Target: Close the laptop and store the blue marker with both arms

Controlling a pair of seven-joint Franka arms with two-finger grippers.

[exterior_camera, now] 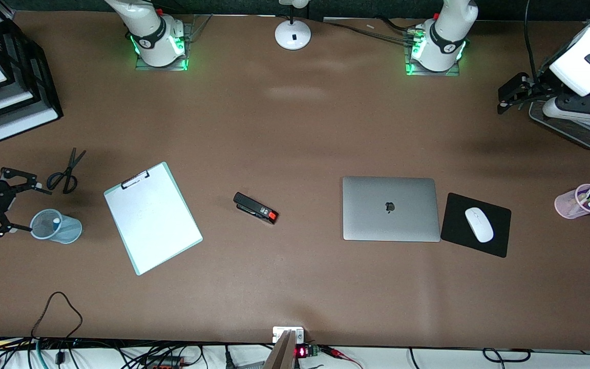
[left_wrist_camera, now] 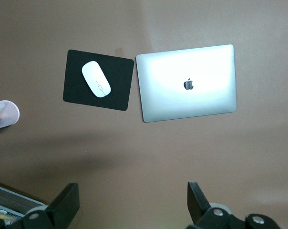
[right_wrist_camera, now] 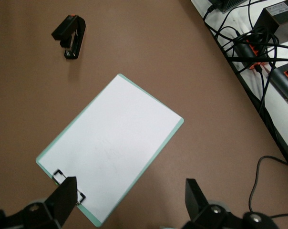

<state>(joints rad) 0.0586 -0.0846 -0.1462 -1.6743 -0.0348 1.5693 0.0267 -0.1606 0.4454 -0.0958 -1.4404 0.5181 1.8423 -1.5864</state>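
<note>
The silver-grey laptop (exterior_camera: 390, 207) lies shut on the table with its apple logo up; it also shows in the left wrist view (left_wrist_camera: 187, 83). I cannot make out the blue marker's body; a small white tip (exterior_camera: 57, 221) shows inside the pale blue mesh cup (exterior_camera: 55, 226). My left gripper (exterior_camera: 512, 97) is open and empty, up beside the wire tray at the left arm's end. In its wrist view the left gripper (left_wrist_camera: 133, 190) has bare table between its fingers. My right gripper (exterior_camera: 21, 205) is open and empty beside the blue cup; the right wrist view shows the right gripper (right_wrist_camera: 130, 186) over the clipboard's clip end.
A black mouse pad (exterior_camera: 454, 225) with a white mouse (exterior_camera: 479, 224) lies beside the laptop. A pink pen cup (exterior_camera: 579, 201) and wire tray (exterior_camera: 576, 128) stand at the left arm's end. A stapler (exterior_camera: 255, 207), clipboard (exterior_camera: 152, 218), scissors (exterior_camera: 65, 174), paper trays (exterior_camera: 13, 77) and lamp base (exterior_camera: 293, 34) are also there.
</note>
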